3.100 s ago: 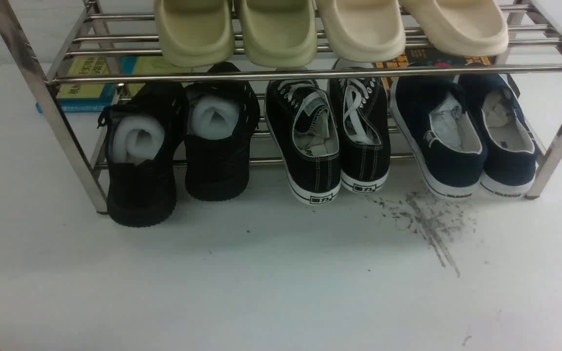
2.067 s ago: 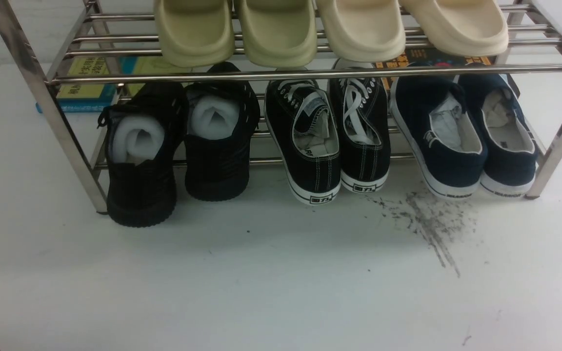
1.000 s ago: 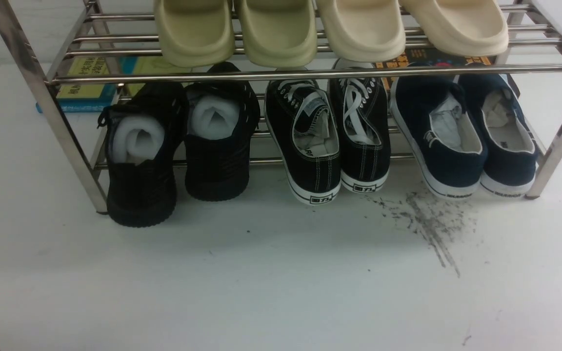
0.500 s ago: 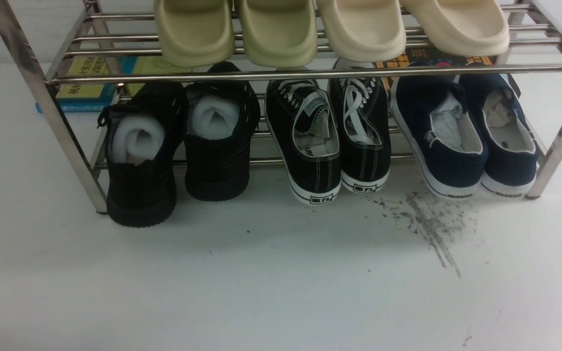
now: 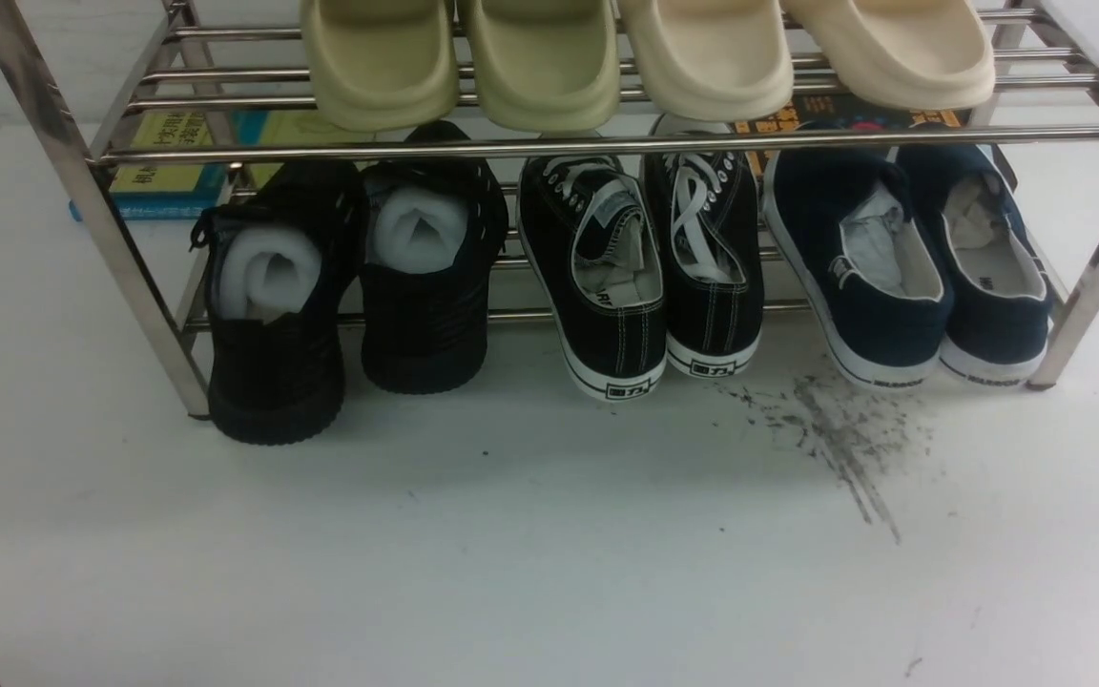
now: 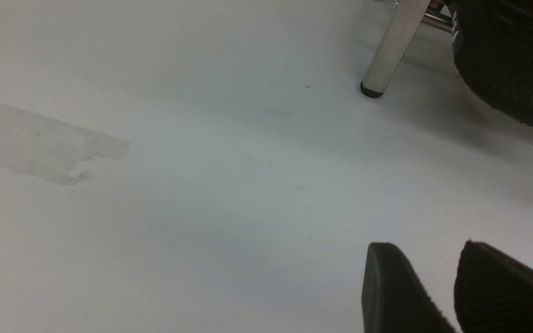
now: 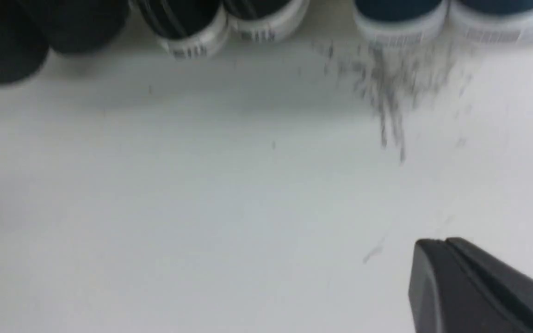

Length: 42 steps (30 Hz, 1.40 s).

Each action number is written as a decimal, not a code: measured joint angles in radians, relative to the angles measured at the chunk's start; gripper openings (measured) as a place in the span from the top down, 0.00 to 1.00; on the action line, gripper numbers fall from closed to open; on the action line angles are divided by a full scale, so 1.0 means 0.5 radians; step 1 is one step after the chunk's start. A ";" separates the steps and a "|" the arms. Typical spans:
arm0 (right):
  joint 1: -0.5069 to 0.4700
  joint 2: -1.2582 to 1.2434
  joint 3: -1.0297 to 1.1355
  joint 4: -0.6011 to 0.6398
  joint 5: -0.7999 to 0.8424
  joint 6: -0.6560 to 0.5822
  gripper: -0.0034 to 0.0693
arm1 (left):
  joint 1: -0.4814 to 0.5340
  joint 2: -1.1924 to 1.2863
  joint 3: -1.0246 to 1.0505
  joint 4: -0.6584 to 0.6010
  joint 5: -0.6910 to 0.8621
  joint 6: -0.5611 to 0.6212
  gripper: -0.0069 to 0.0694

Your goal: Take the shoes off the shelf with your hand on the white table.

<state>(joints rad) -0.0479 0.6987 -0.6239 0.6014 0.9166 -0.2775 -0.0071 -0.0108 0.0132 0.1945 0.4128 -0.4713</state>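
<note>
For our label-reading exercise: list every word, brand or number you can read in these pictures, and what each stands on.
"回力", probably: heel tabs of the black lace-ups.
Too small to read: heel strips and insole print on the navy shoes.
Too blurred to read: Chinese characters on the green book.
Too blurred to read: orange characters on the magazine.
Wrist views: nothing readable.

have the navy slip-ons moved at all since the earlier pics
No. The navy slip-ons sit the same against the shelf leg and the scuff marks.
</note>
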 joint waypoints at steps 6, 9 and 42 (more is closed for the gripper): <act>0.000 0.642 -0.186 0.310 0.382 -0.365 0.95 | 0.000 0.000 0.000 0.000 0.000 0.000 0.60; 0.000 0.851 -0.311 0.467 0.534 -0.567 0.94 | 0.000 0.000 0.000 0.000 0.000 0.000 0.60; 0.921 1.871 -1.757 -1.167 0.243 0.837 0.79 | 0.000 0.000 0.000 0.000 0.000 0.000 0.60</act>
<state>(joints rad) 0.4126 1.6342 -1.5022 0.0181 1.0383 0.1411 -0.0071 -0.0108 0.0132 0.1945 0.4128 -0.4713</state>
